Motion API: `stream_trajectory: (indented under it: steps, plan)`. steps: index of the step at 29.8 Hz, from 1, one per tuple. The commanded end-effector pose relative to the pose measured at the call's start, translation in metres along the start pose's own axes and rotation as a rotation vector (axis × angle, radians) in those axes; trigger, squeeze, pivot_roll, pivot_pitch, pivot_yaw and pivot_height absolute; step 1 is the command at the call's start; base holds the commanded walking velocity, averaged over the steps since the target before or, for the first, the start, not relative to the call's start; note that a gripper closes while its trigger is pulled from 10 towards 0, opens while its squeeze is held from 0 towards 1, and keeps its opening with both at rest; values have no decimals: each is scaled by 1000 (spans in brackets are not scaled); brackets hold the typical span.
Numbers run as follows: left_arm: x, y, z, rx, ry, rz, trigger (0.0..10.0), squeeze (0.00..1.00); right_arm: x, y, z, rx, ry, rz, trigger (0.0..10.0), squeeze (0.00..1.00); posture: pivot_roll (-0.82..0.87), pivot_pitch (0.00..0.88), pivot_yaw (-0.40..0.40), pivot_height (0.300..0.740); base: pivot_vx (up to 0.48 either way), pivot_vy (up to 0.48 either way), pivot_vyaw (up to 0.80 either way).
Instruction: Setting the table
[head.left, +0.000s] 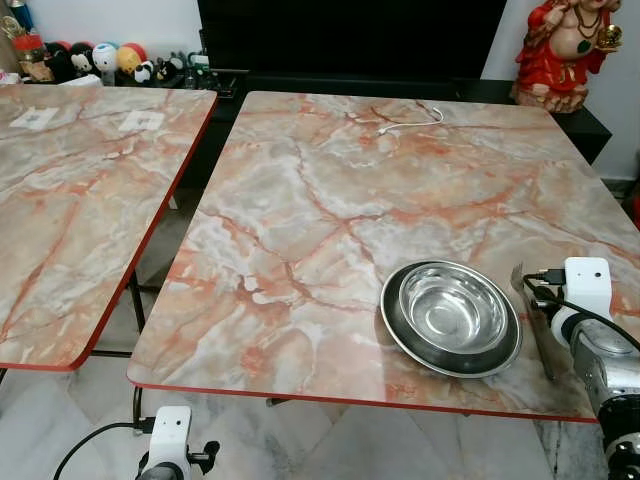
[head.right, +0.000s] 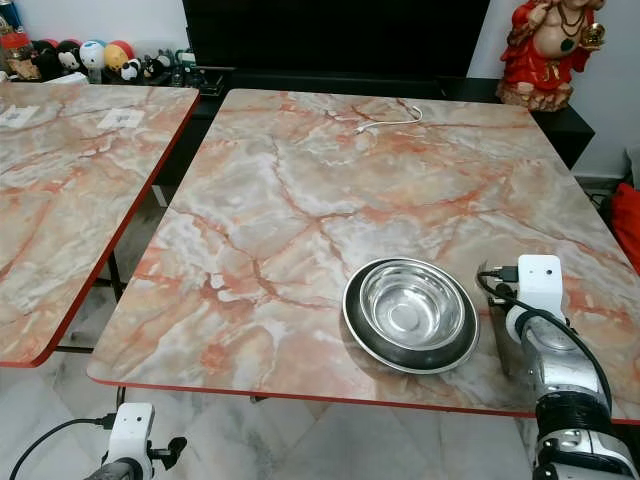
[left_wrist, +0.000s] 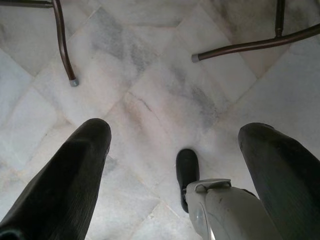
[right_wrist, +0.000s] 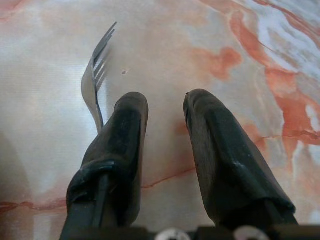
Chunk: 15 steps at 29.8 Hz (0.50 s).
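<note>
Your marble surface (head.left: 330, 200) carries a steel bowl (head.left: 452, 316) near its front right corner. A fork (right_wrist: 95, 80) lies flat just right of it. Your right hand (right_wrist: 165, 107) hovers released beside the fork, perhaps touching. Your left hand (left_wrist: 175, 150) hangs released over the floor.

Before me stands a marble-patterned tabletop (head.left: 330, 200) with a red edge, and a second tabletop of the same pattern (head.left: 70, 200) lies just to my left across a narrow gap. Under both runs a pale grey-veined tile floor (left_wrist: 150, 100). Behind them I see a dark low cabinet (head.left: 350, 85), a white wall (head.left: 120, 20), and a red figurine (head.left: 562, 50).
</note>
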<state>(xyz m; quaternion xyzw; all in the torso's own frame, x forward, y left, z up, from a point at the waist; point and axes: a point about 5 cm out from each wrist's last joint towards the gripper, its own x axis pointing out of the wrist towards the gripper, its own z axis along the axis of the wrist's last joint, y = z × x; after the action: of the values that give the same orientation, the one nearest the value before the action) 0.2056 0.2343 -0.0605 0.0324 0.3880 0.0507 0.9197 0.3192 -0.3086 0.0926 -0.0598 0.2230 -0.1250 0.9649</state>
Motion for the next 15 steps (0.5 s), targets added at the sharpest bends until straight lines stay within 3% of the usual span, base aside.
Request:
stream_trajectory:
  steps: [1, 15]
  plan:
    - [-1, 4, -5, 1, 20, 5, 10000, 0, 0, -4, -2, 1, 19, -7, 10000, 0, 71, 64, -29, 740, 0, 0, 0]
    - [-1, 2, -4, 0, 19, 3, 10000, 0, 0, 5, -4, -16, 35, 36, 10000, 0, 72, 65, -30, 740, 0, 0, 0]
